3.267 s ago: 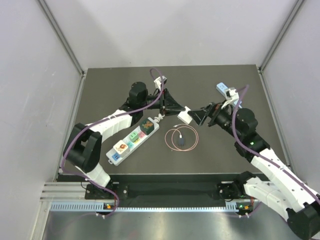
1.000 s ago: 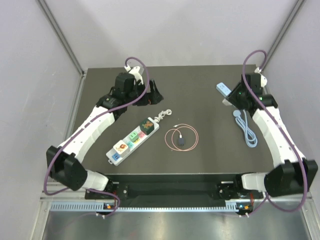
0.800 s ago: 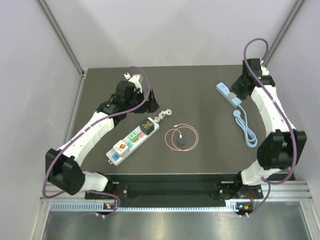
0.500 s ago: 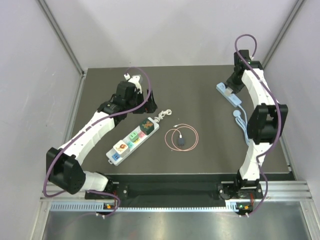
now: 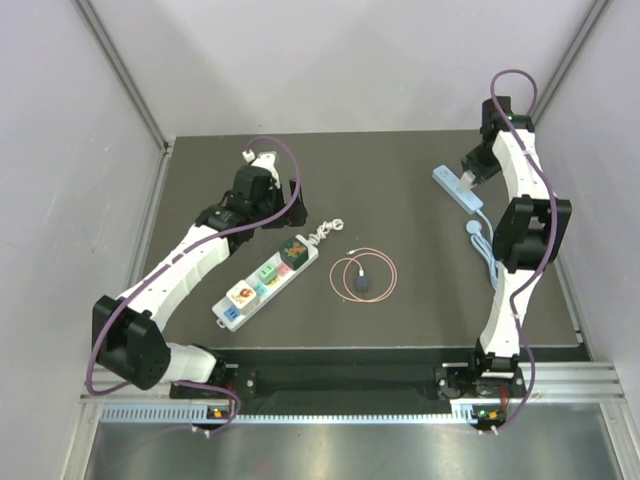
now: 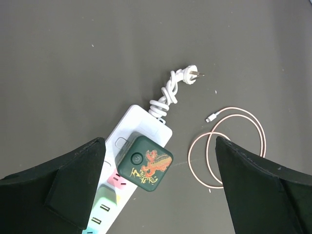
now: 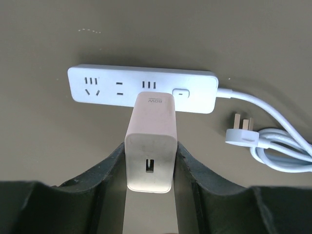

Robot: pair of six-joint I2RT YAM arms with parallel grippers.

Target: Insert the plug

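Since 3.3 s earlier, the right gripper [image 7: 148, 152] had swung from the table centre to the far right corner, carrying the charger [image 7: 151, 117] with it; the left gripper [image 6: 158, 142] had drawn back toward the far left.

Right wrist view: both fingers were clamped on the charger's sides, its USB port facing the camera. The charger's far end was still held above the blue strip [image 7: 97, 87], not yet touching it; the prongs could not be seen, as the body hid them. The blue strip lay flat on the table [image 7: 243, 34], and its cord [image 7: 285, 146] was bundled to the right with the plug just beside it.

Left wrist view: the left gripper hung above the table with its fingers spread wide and grasping nothing. Between them lay the white strip [image 6: 144, 122] with a green cube [image 6: 145, 165] plugged into its far end and a knotted lead running far-right. A pink cable [image 6: 229, 146] was coiled near the strip, apart from it, to the right.
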